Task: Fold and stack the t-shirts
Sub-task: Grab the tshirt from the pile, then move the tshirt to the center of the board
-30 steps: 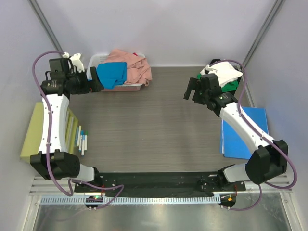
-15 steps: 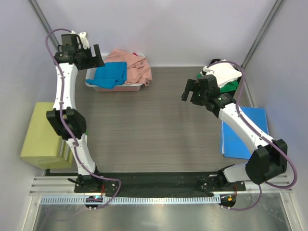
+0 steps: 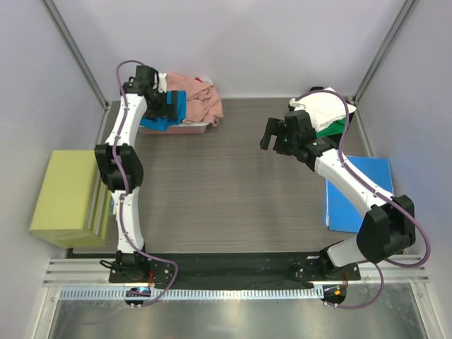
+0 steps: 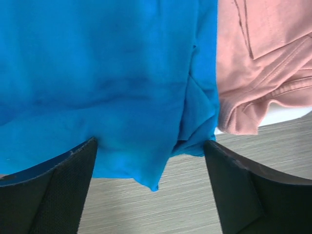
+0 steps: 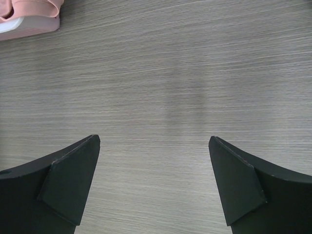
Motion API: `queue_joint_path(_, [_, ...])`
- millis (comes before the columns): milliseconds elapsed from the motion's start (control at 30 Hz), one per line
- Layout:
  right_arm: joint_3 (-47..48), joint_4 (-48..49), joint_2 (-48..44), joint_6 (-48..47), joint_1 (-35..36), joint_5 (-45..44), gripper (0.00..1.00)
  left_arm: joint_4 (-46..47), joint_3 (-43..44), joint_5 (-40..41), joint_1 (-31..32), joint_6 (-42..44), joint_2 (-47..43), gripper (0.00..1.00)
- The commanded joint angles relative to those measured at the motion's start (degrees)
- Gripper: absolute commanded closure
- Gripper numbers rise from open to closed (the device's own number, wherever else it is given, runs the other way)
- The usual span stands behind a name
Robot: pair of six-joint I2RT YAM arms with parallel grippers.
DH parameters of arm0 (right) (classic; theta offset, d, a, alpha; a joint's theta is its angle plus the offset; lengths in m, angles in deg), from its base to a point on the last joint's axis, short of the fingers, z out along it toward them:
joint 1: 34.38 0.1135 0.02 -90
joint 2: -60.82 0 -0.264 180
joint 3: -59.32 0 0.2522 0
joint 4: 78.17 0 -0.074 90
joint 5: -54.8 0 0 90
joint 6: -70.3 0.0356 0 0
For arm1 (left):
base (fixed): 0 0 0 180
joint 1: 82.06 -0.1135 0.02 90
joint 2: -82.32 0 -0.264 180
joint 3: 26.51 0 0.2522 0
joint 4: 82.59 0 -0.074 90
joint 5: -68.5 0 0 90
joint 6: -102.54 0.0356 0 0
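Though creased, bright teal-blue t-shirt [image 4: 97,73] beside salmon-pink t-shirt [image 4: 263,58].

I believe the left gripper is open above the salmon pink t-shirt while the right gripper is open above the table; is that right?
Not quite. The left wrist view shows the left gripper open above the teal-blue t-shirt; the salmon pink t-shirt lies beside it. The right gripper is indeed open above the table.
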Motion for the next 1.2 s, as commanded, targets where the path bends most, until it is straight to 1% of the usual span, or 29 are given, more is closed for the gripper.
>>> queue_joint_path(0, [0.08,2.34,0.14,0.03,0.46,0.61,0.0,0.35,0.8,1.92,-0.89,1.07,-1.21,0.2])
queue_joint_path(33, [0.08,2.17,-0.04,-0.06,0.46,0.44,0.0,0.44,0.53,1.92,-0.89,1.07,-1.3,0.51])
queue_joint_path(67, [-0.09,2.26,-0.13,-0.06,0.46,0.44,0.0,0.44,0.01,1.84,-0.89,0.9,-1.47,0.65])
queue_joint_path(100, [-0.27,2.26,-0.21,-0.32,0.46,0.44,0.0,0.52,-0.17,1.66,-0.89,0.81,-1.82,0.76])
queue_joint_path(133, [-0.27,2.17,-0.39,-0.33,0.46,0.35,0.0,0.44,-0.43,1.4,-0.89,0.55,-2.0,0.9])
queue_joint_path(233, [-0.27,1.73,-0.48,-0.33,0.46,-0.09,0.0,0.44,-1.05,0.69,-0.8,0.55,-2.88,0.98])
queue_joint_path(267, [-0.01,1.64,-0.83,-0.33,0.46,0.0,0.0,0.35,-1.05,0.69,-0.8,0.55,-3.06,1.0])
queue_joint_path(433, [0.52,1.38,-1.53,-0.41,0.46,0.52,0.0,-0.7,-0.88,-0.18,-0.89,1.51,-6.3,1.0])
queue_joint_path(500, [1.05,1.29,-1.88,-0.41,0.37,0.7,0.0,-2.01,1.49,-1.32,-0.8,1.95,-7.97,1.0])
queue_joint_path(533, [1.14,1.12,-1.97,-0.5,0.46,0.7,0.0,-2.81,3.24,-1.59,-0.8,1.95,-8.67,1.0])
queue_joint_path(567, [1.4,1.2,-2.15,-0.5,0.46,0.7,0.0,-3.77,7.95,-2.03,-0.8,1.95,-10.25,1.0])
queue_joint_path(633, [1.4,1.11,-2.76,-0.85,0.46,0.44,0.0,-5.89,13.07,-4.66,-0.8,1.87,-12.27,1.0])
queue_joint_path(667, [1.49,1.2,-2.85,-1.11,0.46,-0.35,0.0,-6.15,16.58,-5.54,-0.8,1.78,-15.33,1.0])
queue_joint_path(700, [1.49,1.03,-3.2,-1.29,0.46,-0.7,0.0,-5.2,17.05,-6.68,-0.8,1.43,-17.8,1.0])
queue_joint_path(733, [1.58,0.76,-3.38,-1.47,0.46,-0.97,0.0,-4.49,16.88,-10.34,-0.8,1.51,-20.17,1.0])
queue_joint_path(767, [1.67,0.68,-3.47,-1.56,0.46,-1.23,0.0,-3.7,14.79,-12.47,-0.8,1.95,-22.63,0.99])
queue_joint_path(800, [1.75,0.67,-3.64,-1.56,0.46,-1.76,0.0,-2.65,13.2,-15.54,-0.54,2.3,-28.4,0.98])
queue_joint_path(833, [1.84,0.5,-4.08,-1.56,0.46,-1.85,0.0,-2.64,10.05,-22.18,-0.37,5.7,-30.89,0.98])
queue_joint_path(867, [1.93,0.5,-4.26,-1.47,0.46,-2.11,0.0,-3.25,8.81,-24.94,1.2,7.82,-35.88,0.97])
queue_joint_path(900, [1.93,0.5,-4.43,-1.38,0.46,-2.46,0.0,-5.17,7.49,-26.1,2.7,9.93,-37.93,0.97])
queue_joint_path(933, [2.02,0.5,-4.87,-1.29,0.46,-2.72,0.0,-6.32,4.86,-26.55,4.54,14.56,-40.12,0.97])
queue_joint_path(967, [2.1,0.5,-5.13,-1.21,0.46,-2.9,0.0,-7.64,3.88,-26.03,8.91,16.44,-41.71,0.97])
queue_joint_path(1000, [2.11,0.59,-5.4,-0.94,0.55,-3.43,0.0,-10.43,3.09,-25.33,11.13,18.37,-44.08,0.98])
queue_joint_path(1033, [2.19,0.76,-5.57,-0.94,0.46,-3.69,0.0,-12.03,2.91,-23.84,13.5,20.65,-44.62,0.98])
queue_joint_path(1067, [2.19,0.85,-6.1,-0.77,0.46,-3.69,0.0,-13.61,3.51,-21.31,17.7,21.54,-44.8,0.98])
queue_joint_path(1100, [2.19,0.85,-6.36,-0.59,0.46,-3.96,0.0,-16.76,4.39,-19.97,19.48,21.99,-44.72,0.99])
queue_joint_path(1167, [1.93,1.03,-6.98,-0.24,0.37,-3.87,0.0,-19.41,7.99,-19.17,22.29,22.17,-43.23,0.99])
